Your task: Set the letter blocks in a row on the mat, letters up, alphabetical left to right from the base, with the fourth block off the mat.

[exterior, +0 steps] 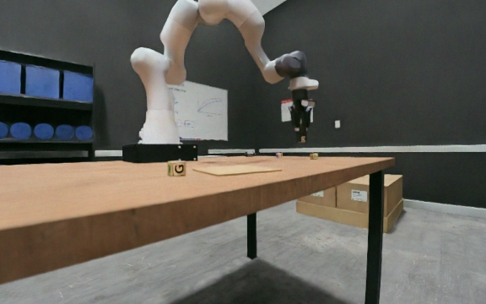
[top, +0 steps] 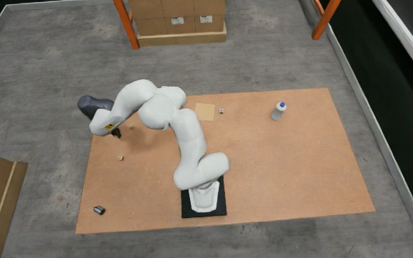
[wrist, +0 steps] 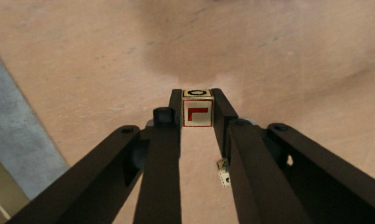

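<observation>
My gripper (top: 118,137) (exterior: 303,138) (wrist: 196,103) is shut on a block (exterior: 303,139) (wrist: 198,113) with a red L-shaped mark facing the wrist camera, raised above the table. A second block (top: 120,158) (wrist: 224,172) lies on the table, partly covered by a finger in the wrist view. A third block (top: 132,127) lies close to the gripper in the top view. A fourth block (top: 221,111) (exterior: 177,169) sits just right of the mat (top: 205,112) (exterior: 239,171) in the top view, with a G on a side face. Top letters of the other blocks are too small to read.
A white bottle with a blue cap (top: 278,111) stands on the table right of the mat in the top view. A small dark object (top: 99,210) lies near the table's front left corner. The arm's base stands at the front middle.
</observation>
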`<action>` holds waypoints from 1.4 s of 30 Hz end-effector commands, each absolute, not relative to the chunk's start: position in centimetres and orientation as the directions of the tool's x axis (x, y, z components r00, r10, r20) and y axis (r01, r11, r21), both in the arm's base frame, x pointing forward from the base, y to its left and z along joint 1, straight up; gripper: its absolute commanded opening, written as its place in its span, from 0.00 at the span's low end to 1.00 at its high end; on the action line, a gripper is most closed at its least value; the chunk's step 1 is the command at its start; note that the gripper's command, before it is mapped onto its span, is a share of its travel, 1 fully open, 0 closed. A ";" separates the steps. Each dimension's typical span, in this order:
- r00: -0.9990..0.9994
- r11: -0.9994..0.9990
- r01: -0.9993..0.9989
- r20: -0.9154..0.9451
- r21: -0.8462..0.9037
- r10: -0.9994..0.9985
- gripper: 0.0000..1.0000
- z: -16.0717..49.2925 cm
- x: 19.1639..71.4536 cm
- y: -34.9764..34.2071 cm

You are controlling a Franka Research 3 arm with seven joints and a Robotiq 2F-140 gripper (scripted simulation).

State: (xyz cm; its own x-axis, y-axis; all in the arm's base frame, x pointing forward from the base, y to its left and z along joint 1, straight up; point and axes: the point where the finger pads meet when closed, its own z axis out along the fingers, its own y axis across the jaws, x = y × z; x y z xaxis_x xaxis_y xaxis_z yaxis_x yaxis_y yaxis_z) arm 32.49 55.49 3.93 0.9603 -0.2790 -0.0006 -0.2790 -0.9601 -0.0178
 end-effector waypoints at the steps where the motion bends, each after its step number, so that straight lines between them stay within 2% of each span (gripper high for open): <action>1: 0.965 -0.965 -0.261 -0.005 0.002 -0.261 0.22 5.4 32.2 54.9; 16: 0.967 -0.967 -0.254 -0.005 0.002 -0.254 0.22 5.8 32.5 54.7; 22: 0.993 -0.993 -0.115 -0.009 -0.001 -0.115 0.22 5.9 36.3 51.4; 42: 0.998 -0.998 0.063 -0.010 -0.006 0.063 0.22 6.1 40.5 46.9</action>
